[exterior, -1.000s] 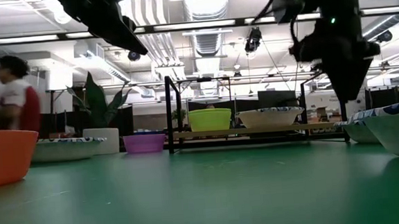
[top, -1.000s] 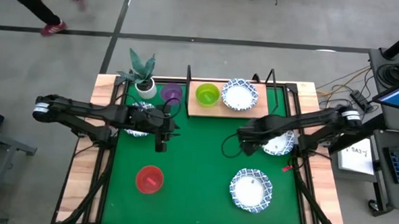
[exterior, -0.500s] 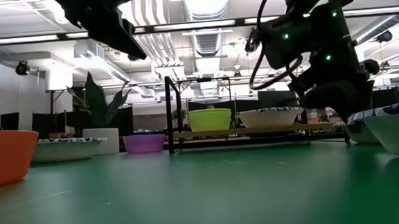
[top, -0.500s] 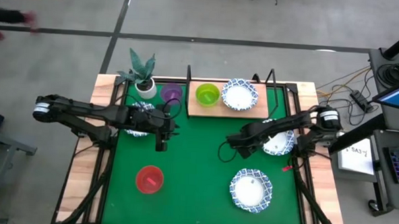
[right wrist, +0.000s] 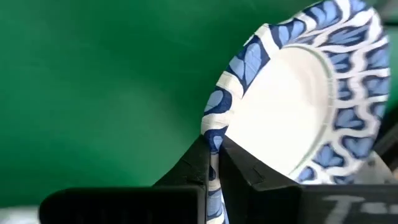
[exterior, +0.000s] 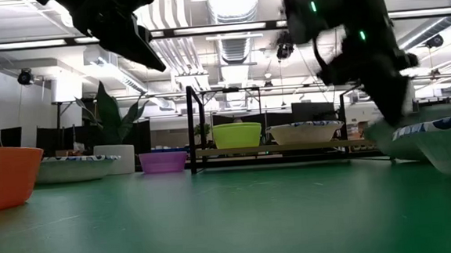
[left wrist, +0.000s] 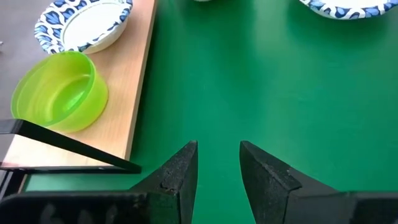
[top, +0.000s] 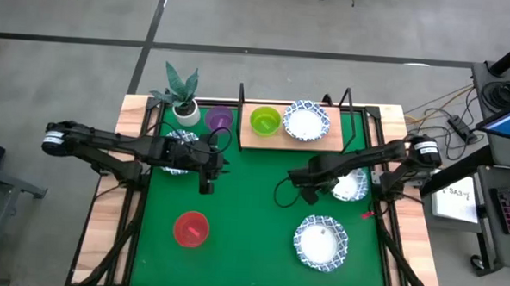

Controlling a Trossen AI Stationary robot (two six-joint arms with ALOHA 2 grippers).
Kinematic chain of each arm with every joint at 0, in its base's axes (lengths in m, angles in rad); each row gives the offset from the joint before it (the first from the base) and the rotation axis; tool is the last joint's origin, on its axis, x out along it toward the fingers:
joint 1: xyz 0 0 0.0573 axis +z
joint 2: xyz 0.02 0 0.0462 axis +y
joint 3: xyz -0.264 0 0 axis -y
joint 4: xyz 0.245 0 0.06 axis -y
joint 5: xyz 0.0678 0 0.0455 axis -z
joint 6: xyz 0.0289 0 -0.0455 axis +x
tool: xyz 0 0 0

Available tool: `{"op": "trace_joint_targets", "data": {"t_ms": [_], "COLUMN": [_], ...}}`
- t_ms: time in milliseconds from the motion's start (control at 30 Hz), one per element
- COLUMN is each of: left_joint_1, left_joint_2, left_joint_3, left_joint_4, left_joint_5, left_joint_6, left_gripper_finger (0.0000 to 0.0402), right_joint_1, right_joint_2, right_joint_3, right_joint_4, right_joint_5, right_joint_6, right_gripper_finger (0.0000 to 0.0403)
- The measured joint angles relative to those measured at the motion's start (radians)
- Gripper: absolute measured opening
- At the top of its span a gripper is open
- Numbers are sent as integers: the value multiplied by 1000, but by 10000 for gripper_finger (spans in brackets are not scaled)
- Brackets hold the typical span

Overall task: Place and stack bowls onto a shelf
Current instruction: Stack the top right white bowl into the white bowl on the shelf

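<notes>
Since a second ago my right arm has swung inward and its right pincer [right wrist: 212,163] now pinches the rim of a wide white bowl with blue patterned rim [top: 350,184], edge-on so it can lift clear toward the light wooden shelf with black uprights [top: 257,140]. My left pincer [left wrist: 217,168] hangs narrowly spread and empty over the green table mat [top: 252,212]. From the left: a red plastic bowl [top: 191,229], a potted plant [top: 182,95], a purple bowl [top: 219,119]; the shelf already carries a green plastic bowl [top: 265,120] and a patterned bowl [top: 305,121], where mine could stack.
</notes>
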Motion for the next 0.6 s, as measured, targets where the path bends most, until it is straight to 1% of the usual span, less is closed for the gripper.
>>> {"op": "trace_joint_targets", "data": {"t_ms": [200,300,400,500,600], "left_joint_1": [0,0,0,0,0], "left_joint_2": [-1,-1,-1,-1,-1], "left_joint_3": [-2,-9,-13,-13,-13], "left_joint_4": [5,4,1,0,-1], "left_joint_5": [-12,-12,-12,-12,-12], "left_joint_6": [5,5,8,15,16], "left_gripper_finger": [102,102,102,102,102], "right_joint_1": [32,55,77,80,71], "right_joint_2": [-47,-58,-63,-64,-64], "right_joint_3": [195,309,409,479,505], "right_joint_4": [4,10,24,38,35], "right_joint_5": [-3,33,125,278,427], "right_joint_6": [-132,-241,-363,-449,-544], "right_gripper_finger": [13,13,13,13,13]}}
